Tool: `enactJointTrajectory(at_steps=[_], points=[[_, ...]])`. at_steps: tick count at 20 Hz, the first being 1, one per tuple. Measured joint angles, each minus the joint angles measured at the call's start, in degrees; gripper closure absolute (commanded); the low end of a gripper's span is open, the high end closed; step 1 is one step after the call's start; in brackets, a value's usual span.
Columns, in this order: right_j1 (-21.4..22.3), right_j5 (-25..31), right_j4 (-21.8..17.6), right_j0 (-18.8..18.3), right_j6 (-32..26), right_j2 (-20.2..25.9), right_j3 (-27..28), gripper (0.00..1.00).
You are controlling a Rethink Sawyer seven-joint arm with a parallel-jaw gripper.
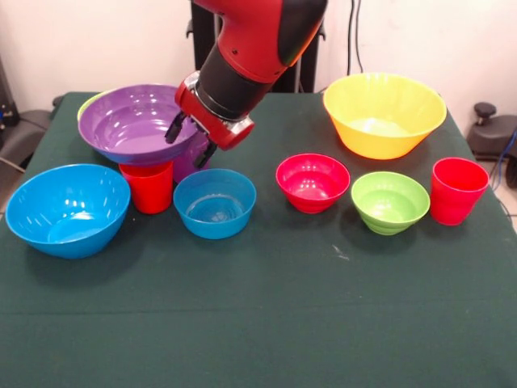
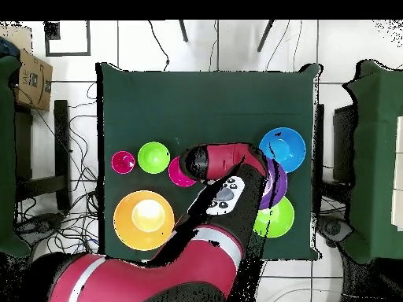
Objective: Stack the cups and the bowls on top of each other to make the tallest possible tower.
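Observation:
My gripper point(image 1: 190, 139) is shut on the right rim of the large purple bowl point(image 1: 133, 121), one finger inside and one outside. The bowl hovers tilted over a red cup point(image 1: 149, 187); whether they touch I cannot tell. A purple cup point(image 1: 187, 166) stands just behind the gripper. A lime green bowl's rim point(image 1: 87, 105) peeks out behind the purple bowl. A large blue bowl point(image 1: 69, 208) and a small blue bowl point(image 1: 215, 202) flank the red cup. To the right are a red-pink bowl point(image 1: 313, 182), a small green bowl point(image 1: 390, 200), another red cup point(image 1: 458, 190) and the yellow bowl point(image 1: 384, 113).
Everything stands on a dark green table point(image 1: 258, 307). In the overhead view the arm point(image 2: 220, 169) covers the gripper and the small blue bowl. The purple bowl point(image 2: 277, 182) shows between the blue bowl point(image 2: 283, 148) and the lime bowl point(image 2: 275, 220).

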State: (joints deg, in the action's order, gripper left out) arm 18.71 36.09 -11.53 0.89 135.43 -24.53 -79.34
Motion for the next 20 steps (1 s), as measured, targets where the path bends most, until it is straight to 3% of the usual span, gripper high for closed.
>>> enactJointTrajectory(at_steps=[5,8,13,15,20], points=[[0.5,4.9,0.2,-1.2,0.0,1.0,0.4,0.00],[2.5,8.1,0.2,-4.7,-0.3,4.1,-0.6,0.00],[6.7,8.1,-0.6,-11.0,-2.4,7.9,-4.1,0.00],[8.7,8.1,-2.0,-14.1,-3.9,8.8,-6.0,0.00],[11.5,8.2,-5.3,-17.7,-6.3,9.2,-9.5,0.00]])
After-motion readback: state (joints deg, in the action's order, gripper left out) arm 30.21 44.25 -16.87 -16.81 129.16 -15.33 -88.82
